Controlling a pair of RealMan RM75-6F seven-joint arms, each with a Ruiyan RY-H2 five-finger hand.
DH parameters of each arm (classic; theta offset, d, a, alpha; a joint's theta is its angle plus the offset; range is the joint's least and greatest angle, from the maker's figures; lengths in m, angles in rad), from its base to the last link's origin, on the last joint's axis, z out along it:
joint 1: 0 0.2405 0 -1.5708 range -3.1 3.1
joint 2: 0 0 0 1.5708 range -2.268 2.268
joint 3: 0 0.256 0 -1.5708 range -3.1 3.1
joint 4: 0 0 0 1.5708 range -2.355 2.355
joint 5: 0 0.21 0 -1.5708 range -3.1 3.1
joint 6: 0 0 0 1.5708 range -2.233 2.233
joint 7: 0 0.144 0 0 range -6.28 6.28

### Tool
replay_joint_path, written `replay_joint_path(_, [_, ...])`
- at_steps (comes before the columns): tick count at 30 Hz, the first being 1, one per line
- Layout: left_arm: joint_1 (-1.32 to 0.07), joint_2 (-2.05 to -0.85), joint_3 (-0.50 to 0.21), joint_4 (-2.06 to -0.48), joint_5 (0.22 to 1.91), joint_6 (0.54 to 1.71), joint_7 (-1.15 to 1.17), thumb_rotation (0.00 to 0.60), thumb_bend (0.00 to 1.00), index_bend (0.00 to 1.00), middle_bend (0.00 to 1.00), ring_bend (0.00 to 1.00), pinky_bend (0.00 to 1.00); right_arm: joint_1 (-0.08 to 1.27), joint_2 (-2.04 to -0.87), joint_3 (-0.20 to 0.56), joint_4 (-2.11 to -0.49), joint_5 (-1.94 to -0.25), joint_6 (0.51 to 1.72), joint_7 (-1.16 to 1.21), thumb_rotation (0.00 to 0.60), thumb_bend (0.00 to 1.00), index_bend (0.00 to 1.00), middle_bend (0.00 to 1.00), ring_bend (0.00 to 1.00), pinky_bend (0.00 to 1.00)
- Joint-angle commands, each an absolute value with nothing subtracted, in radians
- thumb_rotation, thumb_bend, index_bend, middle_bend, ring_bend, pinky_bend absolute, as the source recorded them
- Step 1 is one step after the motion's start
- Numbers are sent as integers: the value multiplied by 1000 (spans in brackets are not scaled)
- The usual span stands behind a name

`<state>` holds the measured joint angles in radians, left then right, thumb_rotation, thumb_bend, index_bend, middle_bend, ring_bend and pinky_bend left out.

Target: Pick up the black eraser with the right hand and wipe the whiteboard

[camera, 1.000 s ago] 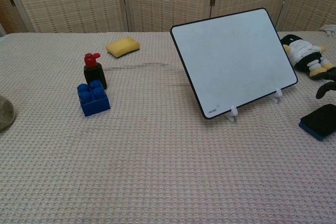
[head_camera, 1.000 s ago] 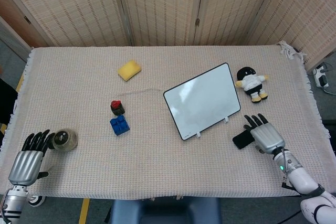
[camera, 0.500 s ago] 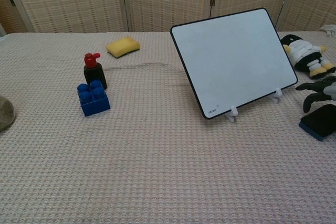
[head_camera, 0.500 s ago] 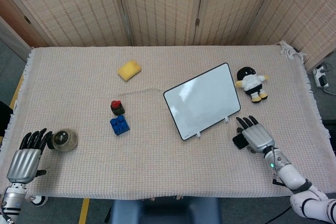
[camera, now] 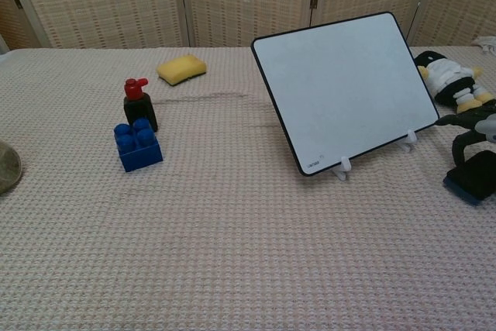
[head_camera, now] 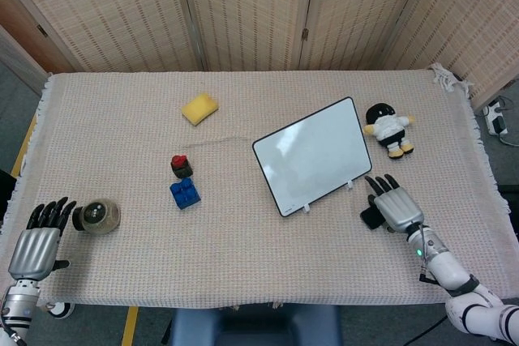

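a whiteboard [head_camera: 312, 156] stands tilted on its stand right of the table's [head_camera: 243, 265] centre, with a plush toy [head_camera: 388, 128] just to its right. in front of the toy, the right hand [head_camera: 395, 204] lies over the eraser [head_camera: 371, 217], near the board's front corner. left of centre, a toy brick [head_camera: 185, 194] sits just before a small bottle [head_camera: 182, 166]; a sponge [head_camera: 199, 108] lies behind them. a round object [head_camera: 97, 216] rests at the left edge beside the left hand [head_camera: 35, 241].

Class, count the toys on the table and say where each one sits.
2: a blue brick left of the whiteboard and a penguin doll right of the whiteboard.
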<state>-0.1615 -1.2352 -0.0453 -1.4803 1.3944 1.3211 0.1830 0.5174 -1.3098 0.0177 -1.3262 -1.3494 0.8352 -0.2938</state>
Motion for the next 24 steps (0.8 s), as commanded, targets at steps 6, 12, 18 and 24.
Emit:
replay_joint_path(6, [-159, -1232, -44, -1481, 1391, 1326, 175, 600, 206, 34, 54, 10, 0, 492, -1269, 35, -1378, -1441, 989, -204, 600, 313, 592, 48, 64, 0])
replay_joint_path(12, [-162, -1227, -53, -1498, 1378, 1328, 173, 600, 206, 41, 55, 12, 0, 487, -1383, 92, -1281, -1516, 1173, -105, 600, 314, 616, 80, 70, 0])
replay_joint_path(18, [-161, -1202, -49, -1513, 1370, 1311, 132, 600, 206, 52, 54, 19, 0, 531, -1558, 140, -1080, -1556, 1267, -153, 600, 312, 616, 81, 67, 0])
replay_joint_path(24, [-160, -1176, -46, -1526, 1363, 1299, 95, 600, 206, 54, 56, 23, 0, 585, -1681, 175, -948, -1553, 1286, -156, 600, 313, 616, 81, 58, 0])
